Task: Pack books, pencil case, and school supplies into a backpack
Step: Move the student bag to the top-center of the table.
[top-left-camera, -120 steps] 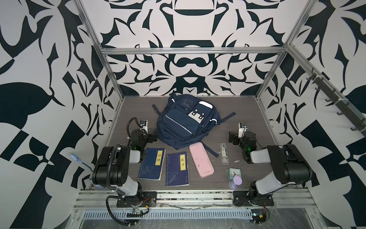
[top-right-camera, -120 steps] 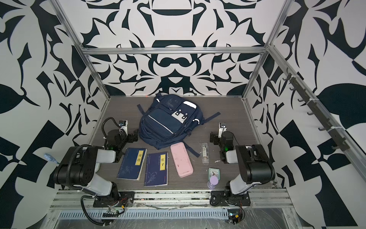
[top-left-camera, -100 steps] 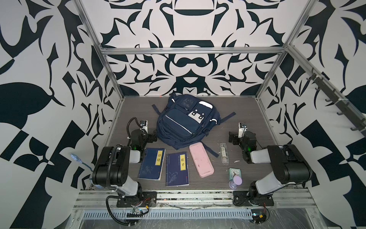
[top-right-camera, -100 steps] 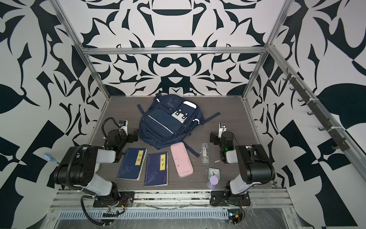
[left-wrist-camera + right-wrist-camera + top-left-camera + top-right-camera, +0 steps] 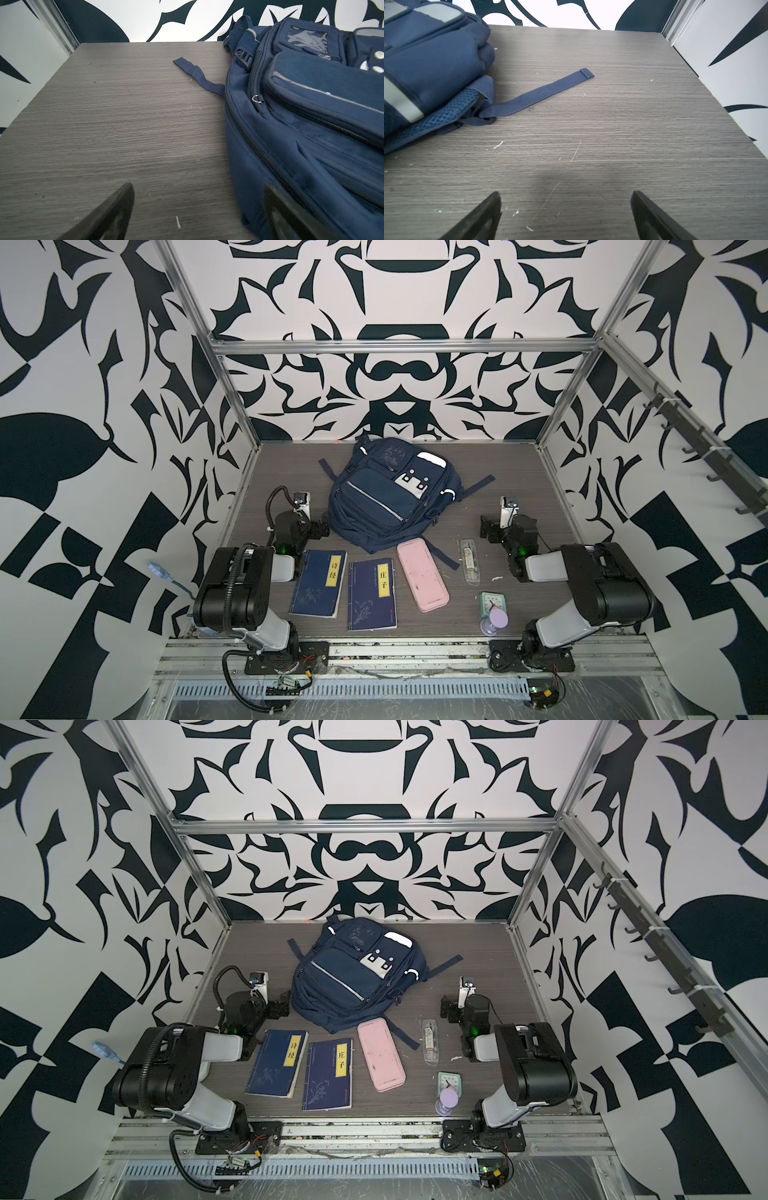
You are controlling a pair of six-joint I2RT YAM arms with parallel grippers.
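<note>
**Asker:** Where was everything, biggest first?

**Me:** The backpack (image 5: 390, 493) lay flat, front up, toward the back of the surface (image 5: 519, 472). My left claw (image 5: 197, 187) sat just beside it and my right claw (image 5: 565, 194) sat further off. Both were spread wide and empty, low over the wood. Nearer my bases lay the books (image 5: 319, 583), side by side. Next came the pencil case (image 5: 422, 576), which seemed to touch the pack, then the school supplies (image 5: 469, 560) near my right claw.

**Asker:** What could have gone wrong?

**Me:** The zips looked shut to me. Tugging one with nothing pinning the soft pack might have dragged it. The thin, flat books might have skidded away from a pinch.

**Asker:** Anything in the way?

**Me:** A loose strap (image 5: 440, 558) ran between case and packet and might have snagged. A mint clock (image 5: 491, 601) and a purple hourglass (image 5: 497, 620), neither mine to pack, stood close together at the front edge.
</note>
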